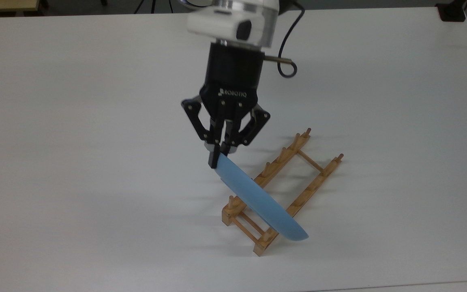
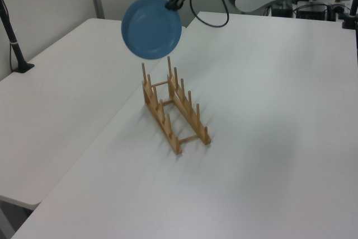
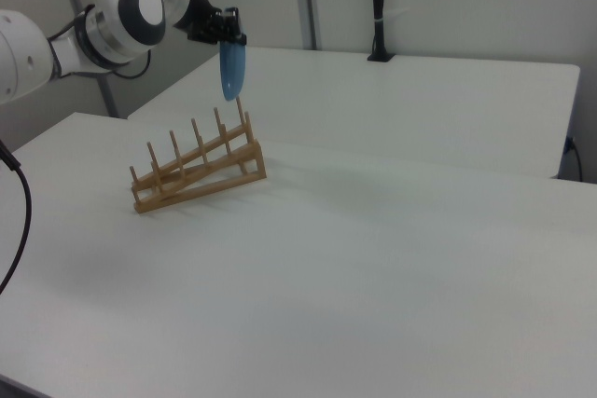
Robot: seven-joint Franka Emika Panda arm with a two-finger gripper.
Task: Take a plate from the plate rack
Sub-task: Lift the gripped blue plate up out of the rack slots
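Top view: the black end effector [image 1: 218,157] hangs from the white Franka arm [image 1: 233,20] with "ROBOTIQ" printed in white on its body. Its 2 fingers are pinched nearly together on the upper rim of the light-blue plate [image 1: 260,201], which it holds on edge. The plate slants down toward the top view's lower right, across the near end of the wooden plate rack [image 1: 284,190]. The rack stands on the white bench [image 1: 75,121], its 2 pegged rails running diagonally and joined by thin dowels. A black cable [image 1: 286,48] loops beside the wrist.

Left view: the plate [image 2: 151,27] shows its round face and hangs in the air above the rack [image 2: 173,107], clear of the peg tips. The end effector [image 2: 172,3] grips the plate's rim at the upper right. The rack's slots hold nothing. A black post [image 2: 11,37] stands at the left view's left edge on a neighbouring bench.

Right view: the plate [image 3: 232,71] is seen edge-on, upright, held at its top by the end effector [image 3: 227,37]. Its lower edge sits just above the tallest pegs at the rack's [image 3: 198,170] right end. A black pole [image 3: 377,6] rises from the far bench.
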